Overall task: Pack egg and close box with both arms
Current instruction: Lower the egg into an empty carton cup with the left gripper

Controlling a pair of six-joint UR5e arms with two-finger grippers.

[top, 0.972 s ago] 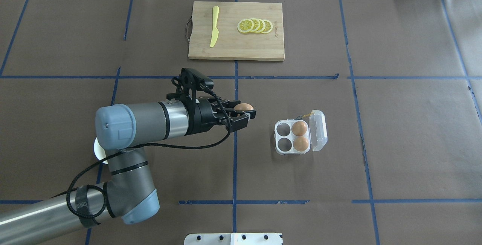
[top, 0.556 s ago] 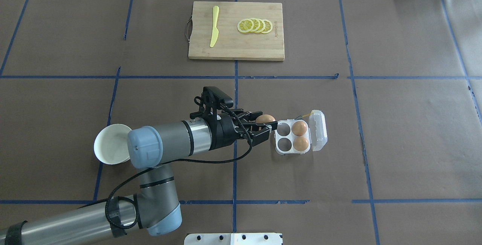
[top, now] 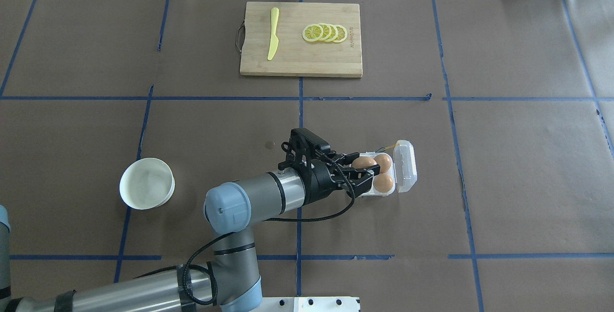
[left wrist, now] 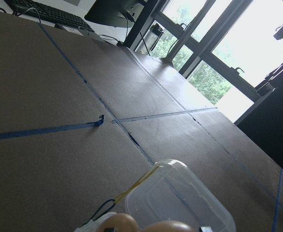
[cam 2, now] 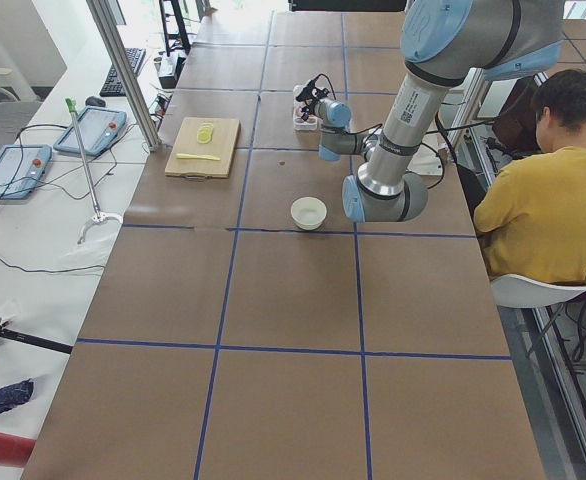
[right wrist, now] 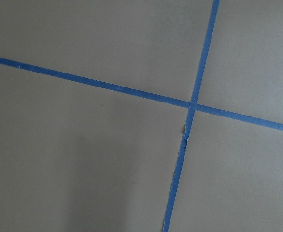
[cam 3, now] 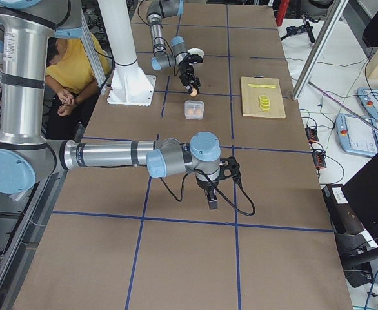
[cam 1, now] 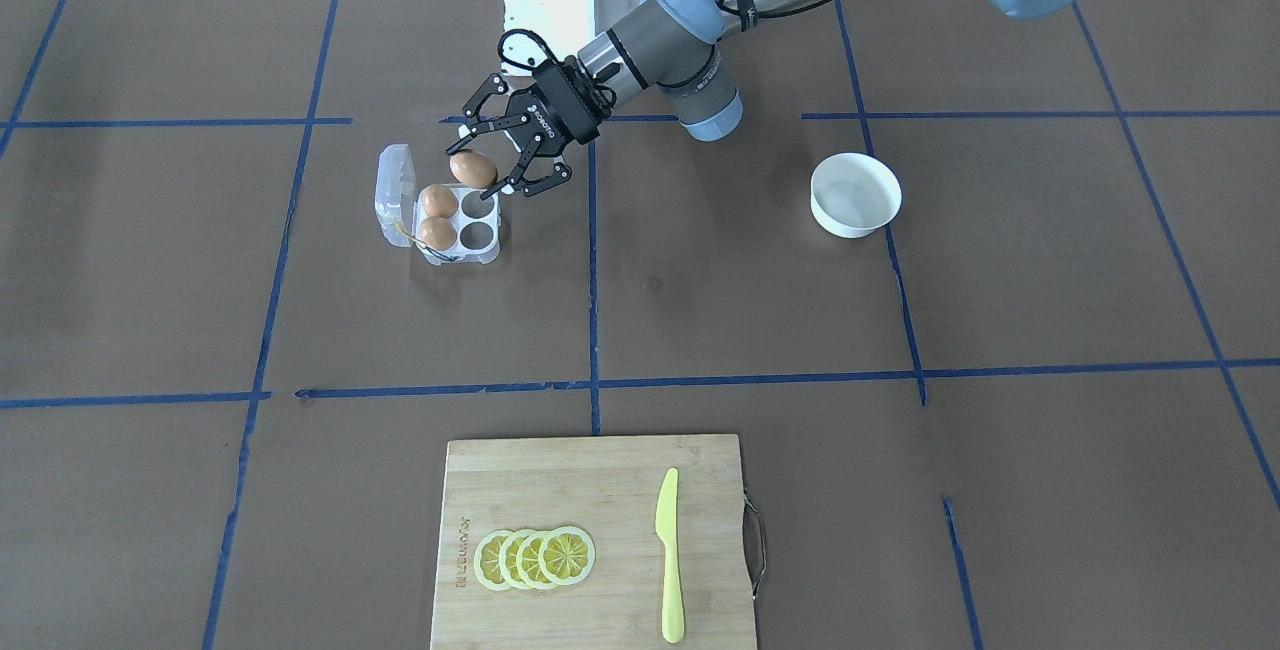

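Left black two-finger gripper (top: 364,165) is clamped on the small orange-brown egg (cam 1: 473,168), one finger on each side. Egg is held in the air just above the small clear plastic four-cell egg box (cam 1: 488,228), over the empty cell farther from the robot base, not seated in a cell. Box lid is hinged open, with a thin yellow loop at its edge. Two more brown eggs (top: 383,173) fill the two cells beside the lid; the other two cells show empty in the front view. Box sits mid-worktop, slightly toward the robot's right end.

Right black gripper (cam 3: 213,201) points down near the worktop, well apart from the box, seen only from the side, so can't tell if the fingers are apart or together.

Round white bowl (top: 147,189) sits toward the worktop's left end. Wooden cutting board (top: 307,62) is at the middle of the far edge, carrying a yellow plastic knife (top: 273,33) and a row of overlapping lemon slices (top: 324,32).
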